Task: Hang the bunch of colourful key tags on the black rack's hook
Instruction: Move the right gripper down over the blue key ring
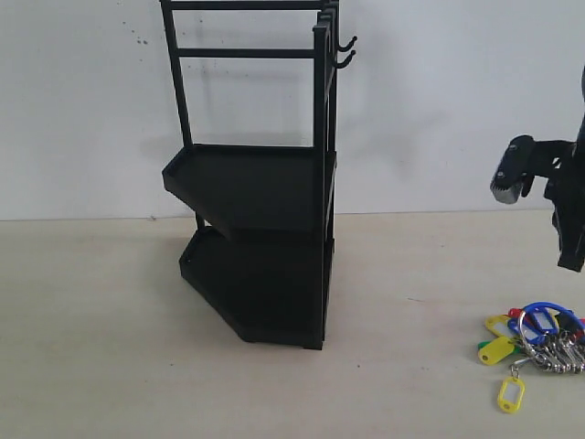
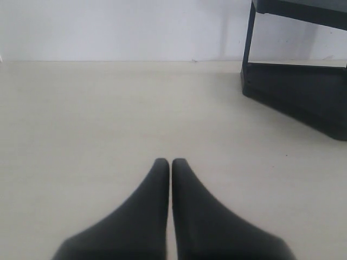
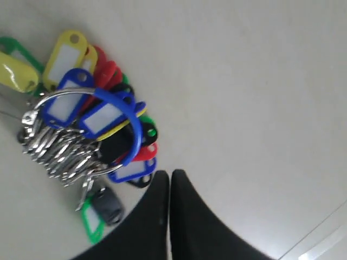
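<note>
The colourful key tag bunch (image 1: 535,346) lies on the table at the right edge of the exterior view, its blue-sheathed wire ring (image 3: 116,122) arching over yellow, red, green and blue tags. My right gripper (image 3: 169,174) hovers above the table just beside the bunch, shut and empty. In the exterior view only the right arm's wrist (image 1: 548,187) shows, above the bunch. The black rack (image 1: 260,183) stands mid-table with two hooks (image 1: 345,51) on its upper right post. My left gripper (image 2: 171,162) is shut and empty over bare table, the rack's base (image 2: 303,95) ahead of it.
A white wall (image 1: 457,91) rises close behind the rack. A pale seam or edge (image 3: 320,238) runs across the table near my right gripper. Open tabletop (image 1: 91,329) lies left of the rack.
</note>
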{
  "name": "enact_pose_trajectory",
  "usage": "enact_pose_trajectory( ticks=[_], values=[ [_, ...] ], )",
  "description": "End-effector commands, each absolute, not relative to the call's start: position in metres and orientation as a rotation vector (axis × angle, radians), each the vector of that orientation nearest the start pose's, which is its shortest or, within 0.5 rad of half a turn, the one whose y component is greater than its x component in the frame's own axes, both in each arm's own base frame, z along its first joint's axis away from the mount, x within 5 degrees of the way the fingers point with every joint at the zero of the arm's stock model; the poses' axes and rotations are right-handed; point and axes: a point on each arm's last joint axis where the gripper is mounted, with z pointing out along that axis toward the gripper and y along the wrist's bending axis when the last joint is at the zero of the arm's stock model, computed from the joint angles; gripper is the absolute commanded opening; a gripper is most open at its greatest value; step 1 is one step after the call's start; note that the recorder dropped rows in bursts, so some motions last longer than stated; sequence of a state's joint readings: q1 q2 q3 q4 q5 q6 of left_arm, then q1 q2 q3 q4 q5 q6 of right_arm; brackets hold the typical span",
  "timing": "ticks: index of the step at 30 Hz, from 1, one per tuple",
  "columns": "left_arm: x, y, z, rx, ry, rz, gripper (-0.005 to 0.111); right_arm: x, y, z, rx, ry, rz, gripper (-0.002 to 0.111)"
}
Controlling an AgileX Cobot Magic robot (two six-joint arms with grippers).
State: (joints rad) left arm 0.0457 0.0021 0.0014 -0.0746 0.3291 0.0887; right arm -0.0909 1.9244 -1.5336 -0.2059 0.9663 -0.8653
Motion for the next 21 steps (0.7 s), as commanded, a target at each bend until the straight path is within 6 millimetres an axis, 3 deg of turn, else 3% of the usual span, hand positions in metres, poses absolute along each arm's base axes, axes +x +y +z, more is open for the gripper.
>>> enact_pose_trajectory(
  ticks=[1, 3, 7, 18, 19, 21],
  values=[
    [0.054, 0.0, 0.185, -0.025, 1.796, 0.012, 0.004, 0.416, -0.056, 0.229, -1.541, 2.449, -0.548, 0.0],
    [0.054, 0.0, 0.185, -0.025, 1.796, 0.012, 0.004, 0.419, -0.06, 0.223, -1.641, 2.414, -0.601, 0.0],
    [0.054, 0.0, 0.185, -0.025, 1.796, 0.012, 0.004, 0.423, -0.063, 0.212, -1.677, 2.418, -0.631, 0.0],
    [0.054, 0.0, 0.185, -0.025, 1.796, 0.012, 0.004, 0.424, -0.06, 0.192, -1.527, 2.554, -0.522, 0.0],
    [0.054, 0.0, 0.185, -0.025, 1.796, 0.012, 0.004, 0.422, -0.06, 0.19, -1.517, 2.585, -0.507, 0.001],
    [0.054, 0.0, 0.185, -0.025, 1.796, 0.012, 0.004, 0.42, -0.06, 0.188, -1.495, 2.631, -0.481, 0.015]
  ],
)
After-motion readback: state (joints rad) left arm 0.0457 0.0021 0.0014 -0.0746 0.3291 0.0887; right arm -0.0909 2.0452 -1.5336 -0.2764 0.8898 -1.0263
